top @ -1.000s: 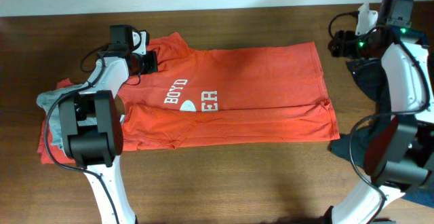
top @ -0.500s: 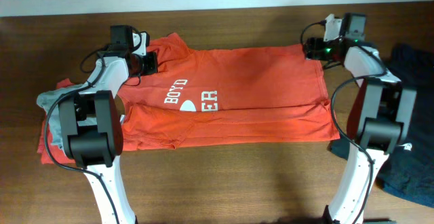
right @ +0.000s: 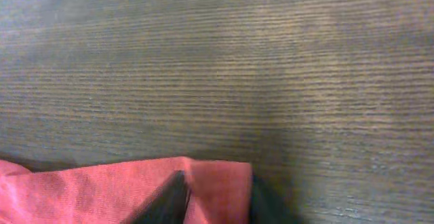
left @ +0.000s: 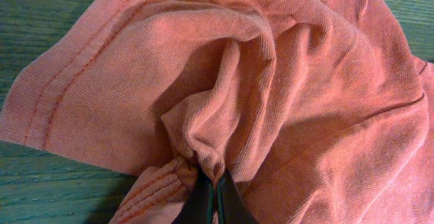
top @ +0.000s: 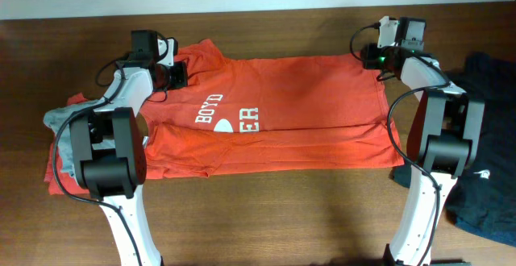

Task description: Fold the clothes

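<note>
A bright red-orange T-shirt (top: 282,105) with white lettering lies spread flat across the wooden table. At its far left, by the collar and sleeve, my left gripper (top: 179,74) is shut on a pinched fold of the cloth; the left wrist view shows the jaws (left: 215,182) closed with bunched shirt (left: 271,81) rising from them. My right gripper (top: 369,57) is at the shirt's far right corner. In the right wrist view its fingers (right: 217,183) stand apart on either side of that corner, the cloth (right: 81,190) lying flat between them.
A pile of grey and red garments (top: 60,137) lies at the table's left edge beside the left arm. A dark navy garment (top: 488,145) lies at the right, behind the right arm. Bare wood (top: 282,209) runs along the front.
The right arm swung left from over the navy garment to the shirt's far right corner, and its jaws have narrowed around that corner. The left gripper has not moved.
</note>
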Action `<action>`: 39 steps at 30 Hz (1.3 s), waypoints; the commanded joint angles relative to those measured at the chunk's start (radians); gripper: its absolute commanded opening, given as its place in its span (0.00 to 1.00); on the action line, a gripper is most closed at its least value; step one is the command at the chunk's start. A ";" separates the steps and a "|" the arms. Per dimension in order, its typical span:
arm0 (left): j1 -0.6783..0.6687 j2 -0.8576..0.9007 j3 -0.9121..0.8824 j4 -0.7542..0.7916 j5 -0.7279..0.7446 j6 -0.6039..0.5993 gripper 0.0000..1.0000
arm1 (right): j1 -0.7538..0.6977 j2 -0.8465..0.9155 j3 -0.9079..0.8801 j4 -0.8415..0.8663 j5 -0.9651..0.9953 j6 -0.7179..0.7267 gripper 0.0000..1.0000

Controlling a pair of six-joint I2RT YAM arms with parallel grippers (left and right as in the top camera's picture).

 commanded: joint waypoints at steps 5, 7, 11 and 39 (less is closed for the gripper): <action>-0.002 -0.031 0.018 -0.002 0.014 0.005 0.01 | 0.011 0.037 0.002 -0.021 0.010 0.005 0.04; -0.002 -0.031 0.018 0.000 0.014 0.005 0.01 | 0.010 0.035 0.002 -0.032 0.013 0.005 0.04; -0.002 -0.040 0.019 -0.001 0.014 0.005 0.01 | -0.003 0.009 0.002 -0.067 0.013 0.017 0.04; 0.000 -0.362 0.019 -0.440 -0.084 0.005 0.01 | -0.115 -0.342 0.005 -0.689 0.013 0.061 0.07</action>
